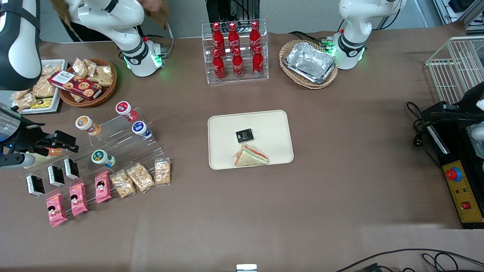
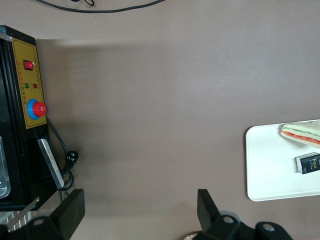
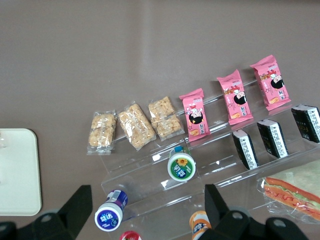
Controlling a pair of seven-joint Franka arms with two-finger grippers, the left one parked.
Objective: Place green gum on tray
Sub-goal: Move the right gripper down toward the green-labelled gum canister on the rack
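With the tool [image 3: 145, 210] spread above the green gum [image 3: 181, 165], an off-centre descent could topple the blue-lidded jar [image 3: 110, 216] beside it.

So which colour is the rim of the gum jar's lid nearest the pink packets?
White, clearest in the right wrist view.

White arm [image 1: 109, 15], black gripper [image 3: 147, 205] with black jaws.

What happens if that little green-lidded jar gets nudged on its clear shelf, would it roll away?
Quite possibly: the green gum is a small round jar lying tilted on a sloped clear step, so a nudge might roll it. It looks rigid and probably light, and its smooth sides could slip. The open gripper hovers above the shelf, not touching it.
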